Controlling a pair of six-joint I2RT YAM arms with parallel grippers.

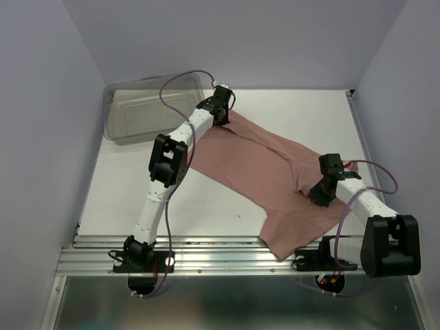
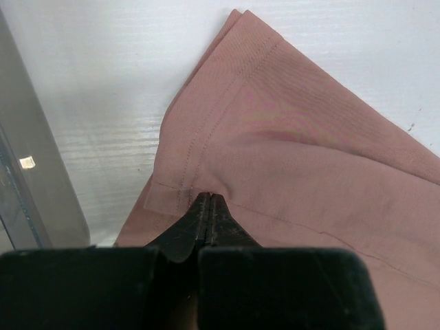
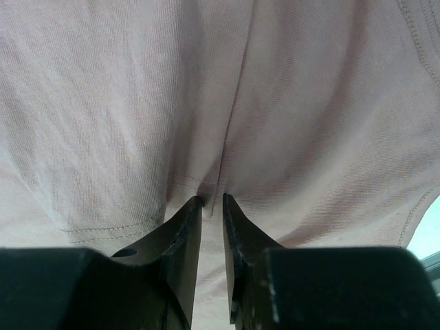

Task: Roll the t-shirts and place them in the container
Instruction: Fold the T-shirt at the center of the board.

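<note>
The dusty-pink t-shirt [image 1: 261, 165] lies spread diagonally across the white table, from the far middle to the near right edge. My left gripper [image 1: 221, 115] is at its far corner. In the left wrist view its jaws [image 2: 208, 197] are pressed together on the stitched hem of the t-shirt [image 2: 309, 151], and the cloth puckers at the tips. My right gripper [image 1: 320, 192] sits on the shirt's right side. Its jaws [image 3: 210, 200] stand narrow, still a little apart over the t-shirt [image 3: 103, 103] by the edge of a fold.
A clear grey plastic bin [image 1: 151, 110] stands at the far left of the table, just left of my left arm; its wall [image 2: 27, 179] shows at the left of the left wrist view. A metal rail [image 1: 206, 254] runs along the near edge. Grey walls enclose the table.
</note>
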